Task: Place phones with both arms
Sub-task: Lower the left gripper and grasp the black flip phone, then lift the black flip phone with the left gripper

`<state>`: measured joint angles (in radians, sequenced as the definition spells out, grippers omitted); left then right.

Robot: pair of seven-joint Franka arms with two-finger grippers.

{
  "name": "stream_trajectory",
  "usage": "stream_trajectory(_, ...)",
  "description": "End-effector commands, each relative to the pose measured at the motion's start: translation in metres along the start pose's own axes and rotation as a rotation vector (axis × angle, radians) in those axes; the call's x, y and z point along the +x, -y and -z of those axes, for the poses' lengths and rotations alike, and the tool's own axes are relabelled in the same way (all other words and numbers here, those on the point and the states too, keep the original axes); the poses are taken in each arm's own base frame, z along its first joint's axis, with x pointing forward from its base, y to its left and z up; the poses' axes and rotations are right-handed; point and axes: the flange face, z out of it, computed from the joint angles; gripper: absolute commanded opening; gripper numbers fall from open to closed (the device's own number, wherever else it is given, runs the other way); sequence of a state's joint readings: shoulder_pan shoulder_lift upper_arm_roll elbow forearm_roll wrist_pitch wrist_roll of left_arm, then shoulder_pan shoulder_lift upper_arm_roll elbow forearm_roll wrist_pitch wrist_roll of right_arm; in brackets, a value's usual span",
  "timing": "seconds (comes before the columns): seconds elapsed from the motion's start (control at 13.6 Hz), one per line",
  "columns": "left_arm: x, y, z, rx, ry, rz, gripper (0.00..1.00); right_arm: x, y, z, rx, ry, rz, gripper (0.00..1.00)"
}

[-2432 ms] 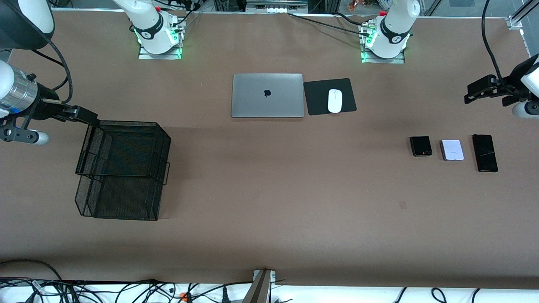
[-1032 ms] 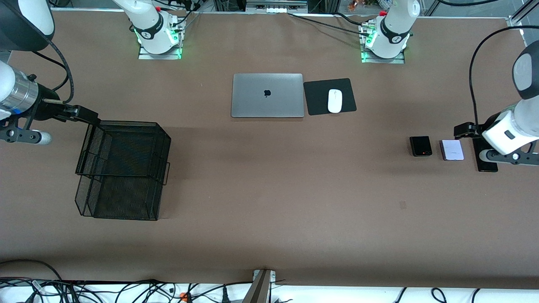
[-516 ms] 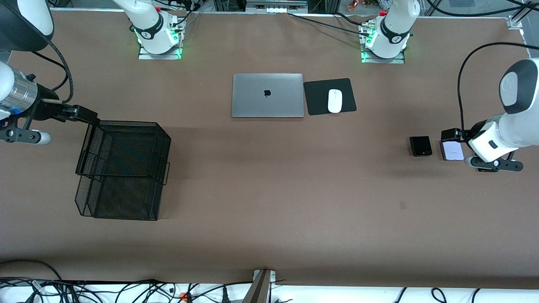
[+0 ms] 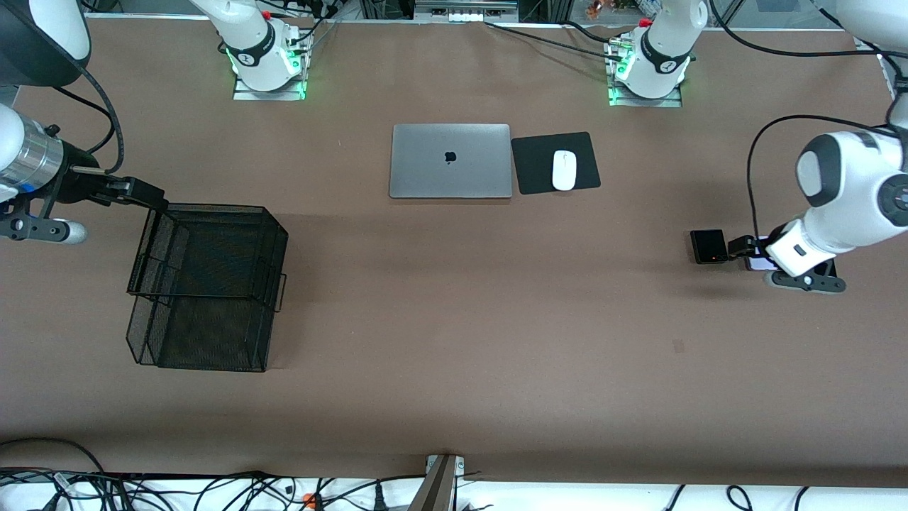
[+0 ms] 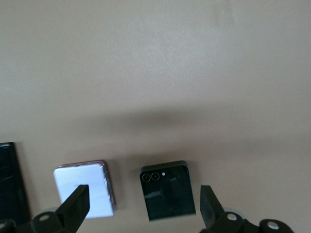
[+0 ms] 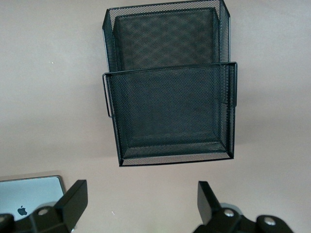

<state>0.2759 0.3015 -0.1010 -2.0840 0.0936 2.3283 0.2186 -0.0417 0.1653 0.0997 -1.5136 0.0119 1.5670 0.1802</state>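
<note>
Left tool (image 4: 741,247), spread wide, has swept in from the bench edge and now hangs over your black phone (image 4: 709,246) and lavender phone (image 5: 84,189), so a pick looks imminent, while right tool (image 4: 145,193) waits wide by the basket (image 4: 206,284).

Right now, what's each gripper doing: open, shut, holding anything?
Left gripper: open, empty, over the small black phone.
Right gripper: open, empty, waiting beside the mesh tray.
</note>
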Motion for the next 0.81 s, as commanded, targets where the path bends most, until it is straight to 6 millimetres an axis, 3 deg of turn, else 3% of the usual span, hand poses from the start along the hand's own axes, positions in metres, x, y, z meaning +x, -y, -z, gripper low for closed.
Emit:
stream_trajectory(0.0,-0.028,-0.008,-0.017,-0.005,-0.008,0.038,1.0,-0.001,-0.001,0.003,0.008,0.006,0.015,1.0)
stream_trajectory(0.22,-0.055,-0.022,-0.033,-0.007,-0.005,0.072,1.0,-0.001,-0.001,0.004,0.01,0.005,0.017,1.0)
stream_trajectory(0.44,-0.078,-0.033,-0.06,-0.006,-0.068,0.132,1.0,-0.001,-0.003,0.004,0.013,0.005,0.018,1.0)
stream_trajectory(0.74,-0.083,-0.037,-0.088,-0.019,-0.102,0.199,1.0,-0.001,-0.002,0.004,0.015,0.005,0.021,1.0)
